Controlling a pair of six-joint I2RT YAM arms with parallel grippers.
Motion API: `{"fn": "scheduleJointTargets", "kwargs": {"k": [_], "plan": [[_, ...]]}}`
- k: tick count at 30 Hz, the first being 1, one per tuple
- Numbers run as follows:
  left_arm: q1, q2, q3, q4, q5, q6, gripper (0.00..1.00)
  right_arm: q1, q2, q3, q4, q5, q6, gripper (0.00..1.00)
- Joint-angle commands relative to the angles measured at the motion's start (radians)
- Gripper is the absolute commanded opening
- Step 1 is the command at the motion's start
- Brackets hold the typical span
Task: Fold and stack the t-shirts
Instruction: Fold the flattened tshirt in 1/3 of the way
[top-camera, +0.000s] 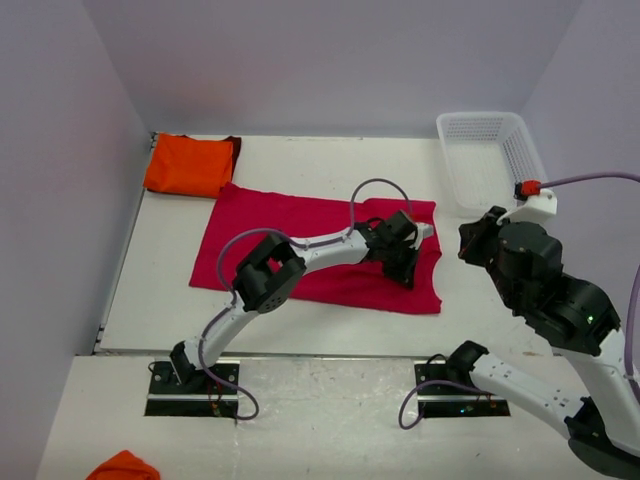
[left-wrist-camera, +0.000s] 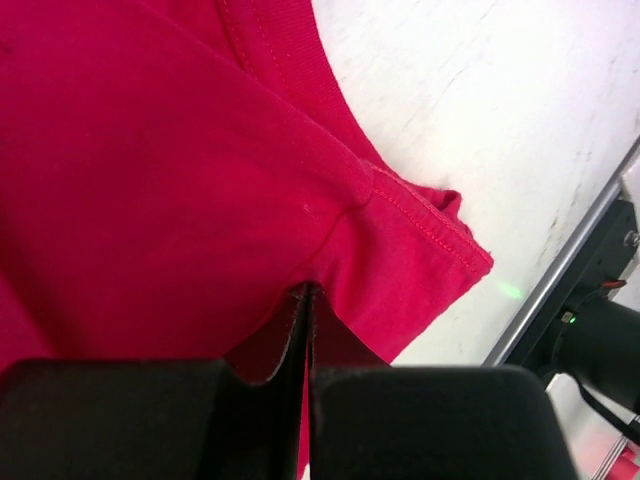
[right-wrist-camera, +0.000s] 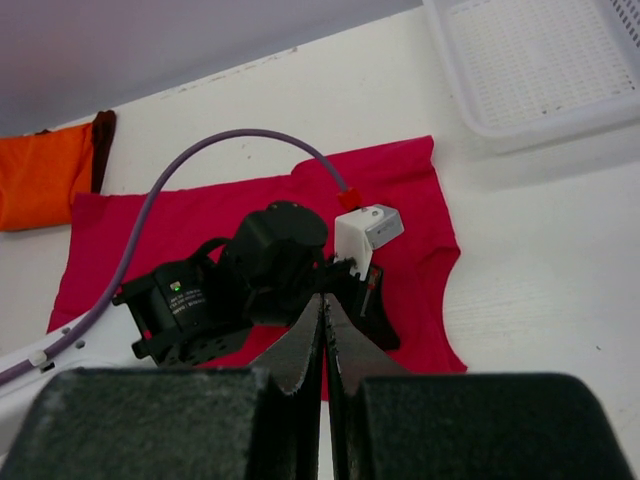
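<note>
Grip: left claw (left-wrist-camera: 305, 293) closed, empty, pressing on crimson-pink t-shirt (left-wrist-camera: 150, 150) | right claw (right-wrist-camera: 322, 302) closed, empty

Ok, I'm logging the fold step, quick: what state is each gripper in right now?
Left gripper: fingers closed, holding nothing, pressing on the crimson-pink t-shirt.
Right gripper: fingers closed, holding nothing.

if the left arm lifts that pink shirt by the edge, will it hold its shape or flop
Probably flops: the pink shirt is thin cloth lying flat, and it creases toward the left tool in the wrist view. Likely light, so a pinch should hold. Pushed, it would probably bunch on the table rather than slide.
</note>
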Motion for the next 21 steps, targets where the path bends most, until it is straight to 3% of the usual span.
{"fn": "scheduleJointTargets", "kwargs": {"k": [1, 10, 15, 18, 19, 21], "plan": [[-0.034, 0.087, 0.064, -0.058, 0.038, -0.029, 0.0, 0.0, 0.004, -0.025, 0.021, 0.018, -0.023, 0.0], [-0.055, 0.178, 0.258, -0.054, 0.101, -0.037, 0.0, -0.001, 0.03, -0.039, 0.021, -0.001, -0.017, 0.0], [-0.048, 0.14, 0.309, -0.086, 0.058, 0.021, 0.0, -0.001, 0.01, -0.054, 0.019, 0.015, -0.02, 0.03], [-0.026, 0.055, 0.309, -0.146, -0.072, 0.078, 0.0, -0.001, 0.006, -0.051, -0.013, 0.037, -0.014, 0.21], [-0.009, 0.032, 0.306, -0.161, -0.1, 0.09, 0.02, -0.001, 0.007, -0.051, -0.024, 0.048, -0.003, 0.34], [0.012, -0.04, 0.299, -0.199, -0.15, 0.112, 0.1, -0.001, 0.015, -0.051, -0.05, 0.068, 0.014, 0.46]]}}
